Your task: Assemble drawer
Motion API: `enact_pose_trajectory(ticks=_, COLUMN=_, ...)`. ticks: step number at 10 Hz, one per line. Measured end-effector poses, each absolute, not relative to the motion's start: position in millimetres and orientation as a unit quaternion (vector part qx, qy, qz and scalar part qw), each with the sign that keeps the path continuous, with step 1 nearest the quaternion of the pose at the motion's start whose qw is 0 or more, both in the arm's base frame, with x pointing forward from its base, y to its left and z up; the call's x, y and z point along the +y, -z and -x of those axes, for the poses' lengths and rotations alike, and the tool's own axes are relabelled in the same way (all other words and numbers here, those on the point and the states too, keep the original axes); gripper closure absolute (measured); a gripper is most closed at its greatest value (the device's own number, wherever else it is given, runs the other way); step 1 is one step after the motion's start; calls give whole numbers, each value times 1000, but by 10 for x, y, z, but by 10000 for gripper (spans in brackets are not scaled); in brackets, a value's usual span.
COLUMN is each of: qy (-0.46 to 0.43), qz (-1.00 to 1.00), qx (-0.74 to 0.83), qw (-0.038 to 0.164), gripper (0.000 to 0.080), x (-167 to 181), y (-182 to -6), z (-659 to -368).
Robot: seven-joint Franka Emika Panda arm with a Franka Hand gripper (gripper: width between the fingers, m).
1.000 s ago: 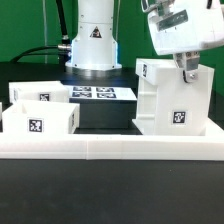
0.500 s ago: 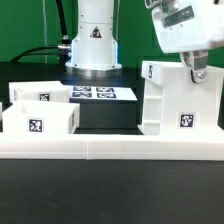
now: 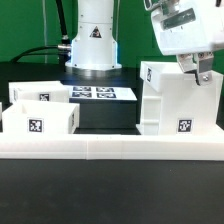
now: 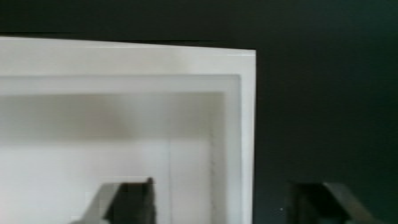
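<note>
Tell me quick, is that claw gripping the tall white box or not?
Gripper: open, its fingers spread either side of the casing's top wall, not clamped on it.

Counted contents. The counter (image 3: 110, 195) is carrying one tall drawer casing (image 3: 178, 100), two open-top trays, namely a front tray (image 3: 40, 122) and a rear tray (image 3: 28, 93), one long low white bar (image 3: 110, 149) and one marker board (image 3: 97, 93). One robot arm (image 3: 95, 40) is carrying one tool (image 3: 197, 72), which is showing two dark fingers (image 4: 125, 203) in the wrist view.
</note>
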State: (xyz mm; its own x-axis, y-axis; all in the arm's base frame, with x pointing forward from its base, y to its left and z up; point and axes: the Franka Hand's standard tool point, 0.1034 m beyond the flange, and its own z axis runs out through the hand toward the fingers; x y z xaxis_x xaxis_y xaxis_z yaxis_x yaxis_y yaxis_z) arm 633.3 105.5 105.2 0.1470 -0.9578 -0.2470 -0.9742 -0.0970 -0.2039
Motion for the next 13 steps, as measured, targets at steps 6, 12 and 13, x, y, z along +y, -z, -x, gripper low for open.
enact_pose_trajectory(ticks=6, qy=30, qz=851, qx=493, qw=176, gripper=152, x=911, y=-1444, z=-6244)
enact_pose_trajectory(ticks=12, qy=46, qz=945, qx=286, qw=153, gripper=151, x=734, y=-1514, z=-6173)
enact_pose_trajectory(ticks=13, qy=54, qz=960, qx=232, qw=149, gripper=151, x=618, y=-1524, z=-6170)
